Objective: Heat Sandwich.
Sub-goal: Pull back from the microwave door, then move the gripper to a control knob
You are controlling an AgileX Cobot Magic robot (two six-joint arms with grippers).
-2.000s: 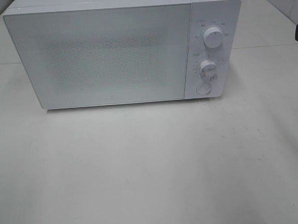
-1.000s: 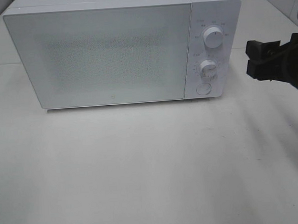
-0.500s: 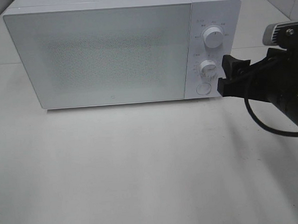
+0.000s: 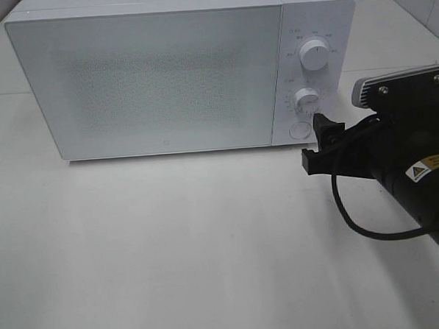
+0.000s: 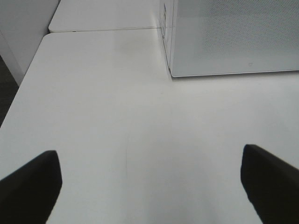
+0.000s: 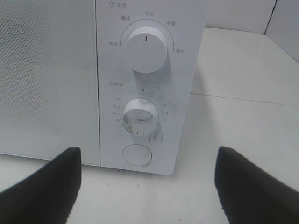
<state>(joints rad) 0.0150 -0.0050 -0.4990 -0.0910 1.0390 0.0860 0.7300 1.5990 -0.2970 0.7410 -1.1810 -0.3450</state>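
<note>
- Hovering with jaws spread and nothing between them, the right gripper faces the control panel of a white microwave, just beside the round button at the panel's foot.
- The left gripper is wide open and empty above the bare white table, well clear of the oven.
- The sandwich shows in no view. The speckled door is shut, and whether the sandwich sits behind it cannot be told.
- Judged as a sandwich, it should be light, soft and easily squashed, its layers apt to slide. A gentle hold across the bread's outer faces looks safest.
- The upper knob is headed 火力, with 中火 at its top. The timer knob has numerals around it.
- A yellow warning sticker on the right arm is too small to read.
</note>
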